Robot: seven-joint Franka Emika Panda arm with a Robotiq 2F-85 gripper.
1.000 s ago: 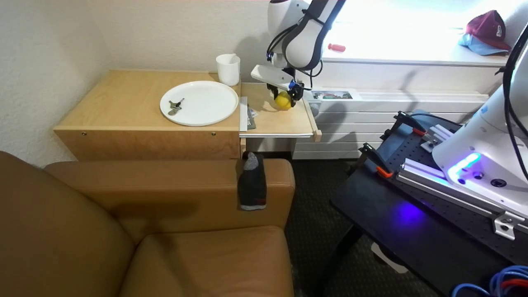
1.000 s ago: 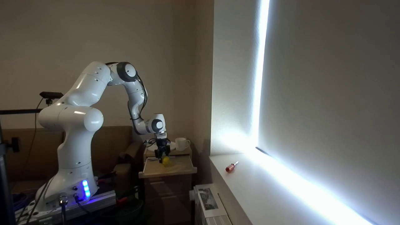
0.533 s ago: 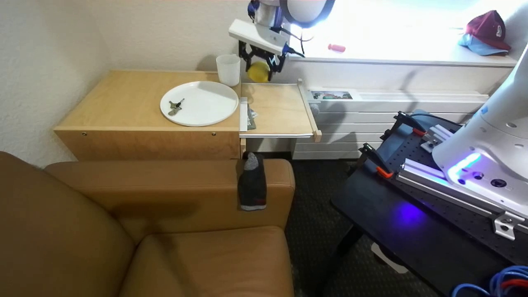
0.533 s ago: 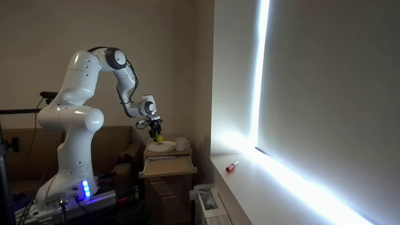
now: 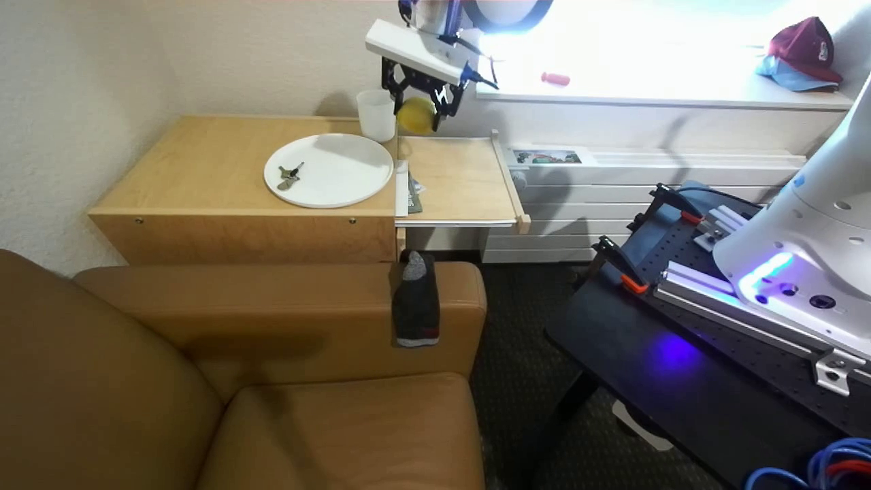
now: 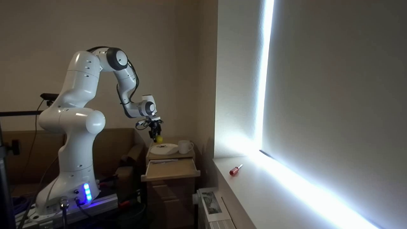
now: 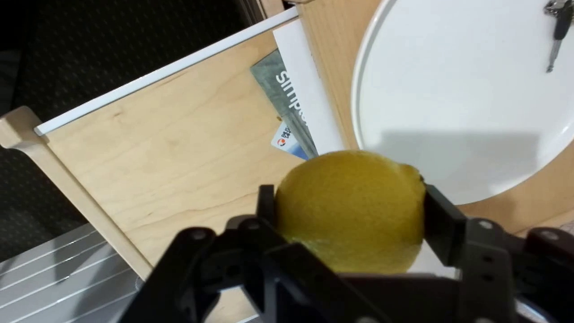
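Keys (image 5: 290,175) on plate (image 5: 347,169), mug (image 5: 375,117), held lemon (image 7: 352,206)

the end effector (image 6: 157,138) holds a lemon (image 6: 159,139) (the drawer (image 6: 171,170) stands open)

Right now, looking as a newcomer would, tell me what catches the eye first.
The yellow lemon stands out most, gripped in the air between the black fingers. Next comes the big white plate on top of the wooden cabinet, with what look like keys lying on it. In an exterior view, a maroon cap on the bright windowsill also draws a glance.
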